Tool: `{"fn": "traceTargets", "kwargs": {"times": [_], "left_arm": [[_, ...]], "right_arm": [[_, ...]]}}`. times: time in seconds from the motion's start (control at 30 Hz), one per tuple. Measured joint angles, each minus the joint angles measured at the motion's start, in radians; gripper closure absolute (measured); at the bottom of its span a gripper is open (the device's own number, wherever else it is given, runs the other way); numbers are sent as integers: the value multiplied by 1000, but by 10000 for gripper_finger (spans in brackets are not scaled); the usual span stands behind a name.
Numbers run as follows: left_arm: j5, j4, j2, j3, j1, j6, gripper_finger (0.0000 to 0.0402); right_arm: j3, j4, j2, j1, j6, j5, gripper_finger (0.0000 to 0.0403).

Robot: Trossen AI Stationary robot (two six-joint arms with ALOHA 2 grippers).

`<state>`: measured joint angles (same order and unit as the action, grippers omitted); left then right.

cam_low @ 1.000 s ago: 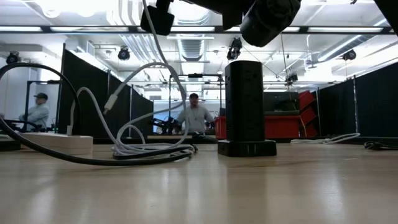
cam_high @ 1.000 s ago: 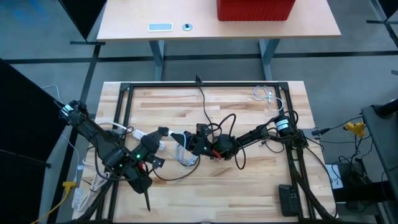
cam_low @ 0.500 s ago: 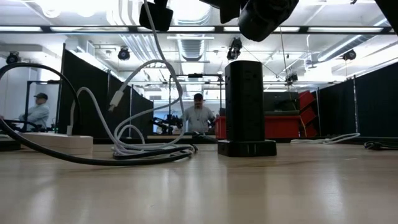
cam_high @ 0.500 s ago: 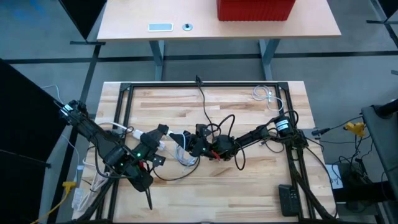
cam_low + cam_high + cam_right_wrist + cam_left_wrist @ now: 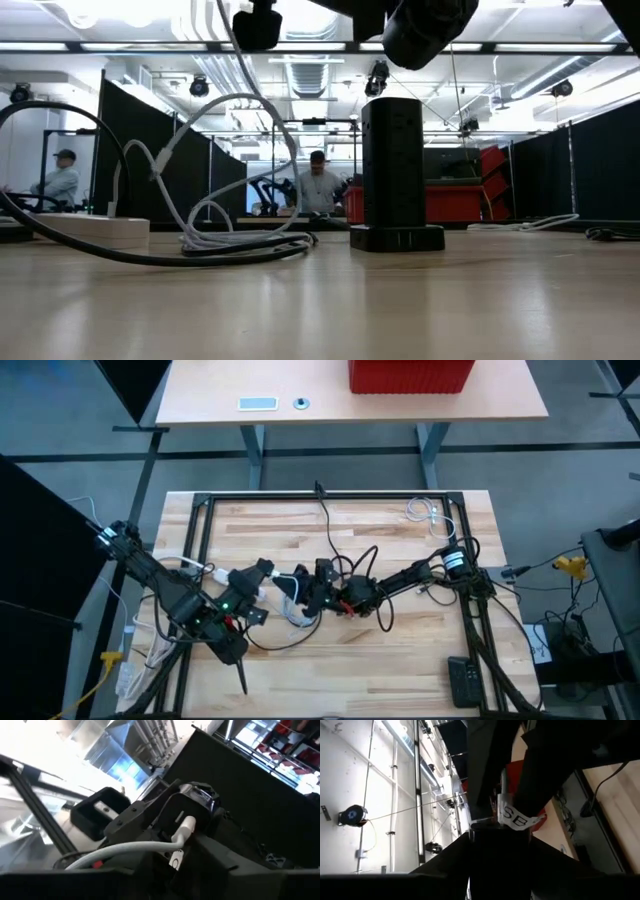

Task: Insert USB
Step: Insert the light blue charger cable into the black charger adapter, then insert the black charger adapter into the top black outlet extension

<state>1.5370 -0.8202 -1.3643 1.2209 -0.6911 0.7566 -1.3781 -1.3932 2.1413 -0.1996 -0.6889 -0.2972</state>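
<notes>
My left gripper [image 5: 265, 572] [image 5: 500, 837] stands level above the table's middle, shut on a small black block [image 5: 495, 827] with a white tag reading "SB" [image 5: 512, 818]. A white USB plug [image 5: 186, 827] sticks into that block's far end. Its white cable [image 5: 125, 851] [image 5: 230, 235] hangs down in loops onto the table. My right gripper [image 5: 303, 592] [image 5: 165, 870] faces the left one from the other side, tipped upward. Its fingers stand open, with the cable running between them. A black socket tower [image 5: 395, 170] stands upright on the table. My left gripper pinches the black block's near end [image 5: 492, 840] between its two fingers, coming at it level from the table's left. The fingers hide the place of contact itself. The block is lifted clear of the table, with the plug and cable hanging from it.
A white power strip [image 5: 90, 230] and a thick black cable [image 5: 100, 252] lie at the left in the low view. A black frame [image 5: 200, 560] rings the table. A black box [image 5: 465, 680] lies near the front right corner, and people sit in the room behind.
My right gripper has rolled a little about its own axis while staying in place. The white cable's hanging loop has swung sideways in the low view. A loose white plug on it stands farther left and slightly higher than before.
</notes>
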Motion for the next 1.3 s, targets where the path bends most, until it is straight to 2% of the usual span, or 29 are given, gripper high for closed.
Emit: {"fn": "traceTargets", "kwargs": {"times": [0.07, 0.3, 0.37, 0.4, 0.47, 0.5, 0.57, 0.63, 0.7, 0.83, 0.97, 1.07, 1.3], "left_arm": [[3, -1, 14, 0, -13, -20, 254], [22, -2, 106, 6, -75, -196, 254], [20, -4, 144, 6, -97, -340, 254], [0, -11, 164, 6, -107, -429, 254], [-89, -24, 204, 6, -114, -627, 254], [-129, -34, 214, 6, -114, -685, 254], [-275, -69, 253, -5, -112, -907, 254], [-286, -124, 262, -22, -111, -1055, 254], [-261, -176, 262, -50, -113, -1114, 254], [-239, -222, 256, -113, -108, -1137, 254], [-151, -218, 254, -157, -102, -1126, 254], [-95, -212, 241, -173, -99, -1134, 254], [-58, -153, 134, -195, -84, -1110, 254]], "right_arm": [[10, 6, -4, -4, 60, 9, 253], [69, 99, -32, -18, 457, 70, 196], [73, 225, -57, -28, 682, 62, 188], [68, 318, -70, -34, 799, 52, 185], [40, 526, -95, -48, 1012, -37, 182], [33, 551, -97, -52, 1063, -61, 180], [-31, 710, -102, -59, 1187, -204, 179], [-66, 693, -109, -55, 1137, -253, 179], [-89, 698, -132, -52, 990, -258, 179], [-93, 728, -178, -51, 794, -234, 173], [-91, 761, -205, -50, 669, -187, 166], [-95, 762, -200, -45, 626, -175, 162], [-135, 783, -163, -25, 653, -178, 151]]}}
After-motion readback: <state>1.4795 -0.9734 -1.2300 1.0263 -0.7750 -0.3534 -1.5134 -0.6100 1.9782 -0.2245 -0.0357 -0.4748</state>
